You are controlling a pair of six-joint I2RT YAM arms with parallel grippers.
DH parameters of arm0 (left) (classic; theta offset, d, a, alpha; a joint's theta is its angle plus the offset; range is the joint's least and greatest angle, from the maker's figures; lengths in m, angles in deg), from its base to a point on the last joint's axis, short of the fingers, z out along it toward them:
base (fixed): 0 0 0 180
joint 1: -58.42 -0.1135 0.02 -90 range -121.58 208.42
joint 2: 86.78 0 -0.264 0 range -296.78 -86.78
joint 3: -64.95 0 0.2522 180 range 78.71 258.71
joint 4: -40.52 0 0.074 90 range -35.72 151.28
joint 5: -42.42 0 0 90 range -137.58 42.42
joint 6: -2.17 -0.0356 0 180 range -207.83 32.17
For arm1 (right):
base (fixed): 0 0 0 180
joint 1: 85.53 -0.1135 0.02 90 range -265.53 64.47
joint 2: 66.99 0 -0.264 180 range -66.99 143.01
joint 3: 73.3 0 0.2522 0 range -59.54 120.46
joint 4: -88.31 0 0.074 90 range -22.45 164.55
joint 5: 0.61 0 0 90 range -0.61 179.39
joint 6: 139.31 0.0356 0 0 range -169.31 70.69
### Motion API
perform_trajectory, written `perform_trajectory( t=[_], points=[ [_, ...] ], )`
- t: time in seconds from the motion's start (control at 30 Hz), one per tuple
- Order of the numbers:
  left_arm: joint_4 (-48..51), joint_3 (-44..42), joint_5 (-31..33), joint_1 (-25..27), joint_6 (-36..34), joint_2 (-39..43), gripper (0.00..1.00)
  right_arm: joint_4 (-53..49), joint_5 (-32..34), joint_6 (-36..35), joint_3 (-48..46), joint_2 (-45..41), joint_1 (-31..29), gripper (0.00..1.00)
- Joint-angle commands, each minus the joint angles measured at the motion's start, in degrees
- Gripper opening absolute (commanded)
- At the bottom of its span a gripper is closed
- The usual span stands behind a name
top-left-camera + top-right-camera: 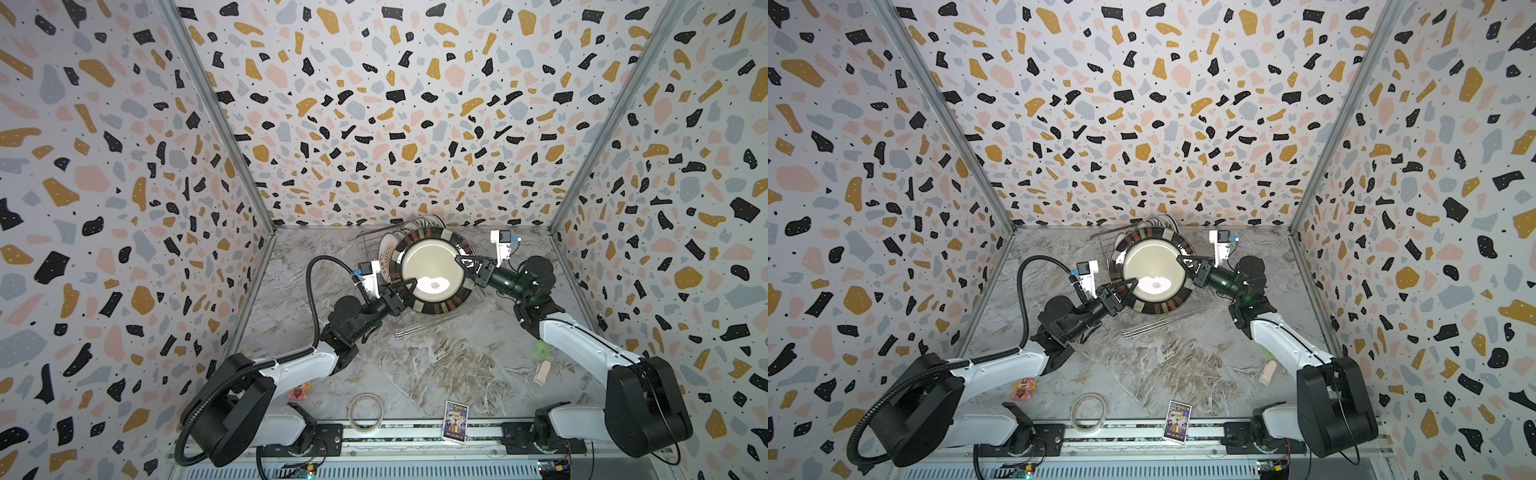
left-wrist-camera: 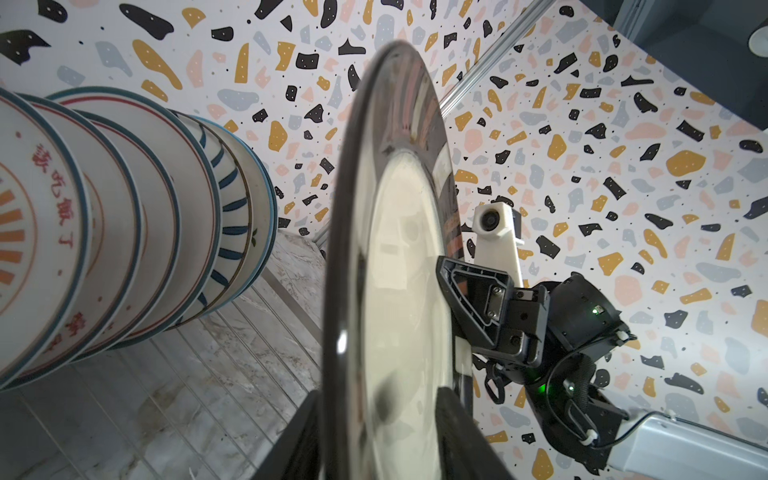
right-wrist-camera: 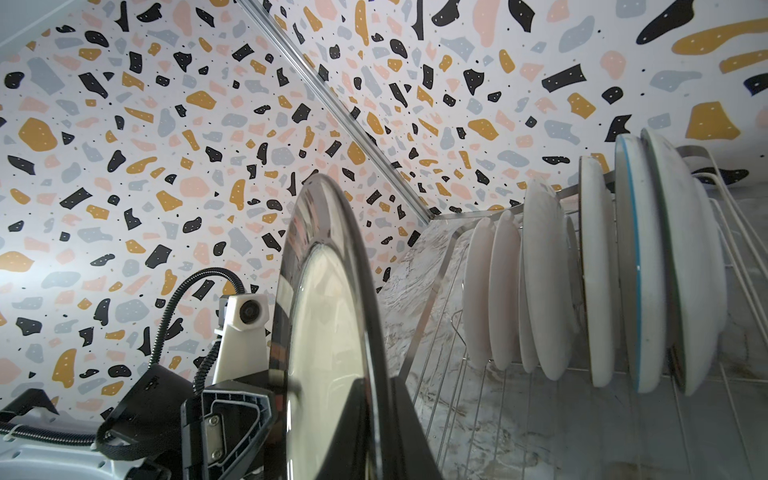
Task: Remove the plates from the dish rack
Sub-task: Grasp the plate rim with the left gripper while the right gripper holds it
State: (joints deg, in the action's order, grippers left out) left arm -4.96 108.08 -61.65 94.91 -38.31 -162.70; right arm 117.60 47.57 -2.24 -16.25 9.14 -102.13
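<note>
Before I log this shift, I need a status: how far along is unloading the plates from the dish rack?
Done: nothing visible; no plate lies on the table. In hand: the dark-rimmed plate, held over the dish rack, right pincer shut on its rim, left pincer straddling the opposite rim, grip unclear. Left: about six plates standing in the rack.

Terrazzo-patterned walls [image 1: 374, 104] on three sides, grey marble tabletop [image 1: 415, 365], aluminium corner posts [image 1: 212, 104]
</note>
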Motion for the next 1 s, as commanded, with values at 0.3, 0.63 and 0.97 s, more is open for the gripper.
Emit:
perform_trajectory(
  t=[0.3, 0.63, 0.97],
  points=[
    [-4.82, 0.61, -1.01, 0.27, 3.13, -1.99, 0.1, 8.42, -1.38, 1.11, 1.71, 0.93, 0.13, 0.05],
    [-7.4, 0.34, 1.26, 0.28, 6.75, -1.15, 0.02, 9.16, -1.78, 0.72, 1.18, 1.94, -0.32, 0.2],
    [-6.44, -0.53, 6.3, 0.27, 8.13, 2.14, 0.0, 8.25, -1.65, -0.91, 1.18, 2.15, -0.65, 0.53]
  ],
)
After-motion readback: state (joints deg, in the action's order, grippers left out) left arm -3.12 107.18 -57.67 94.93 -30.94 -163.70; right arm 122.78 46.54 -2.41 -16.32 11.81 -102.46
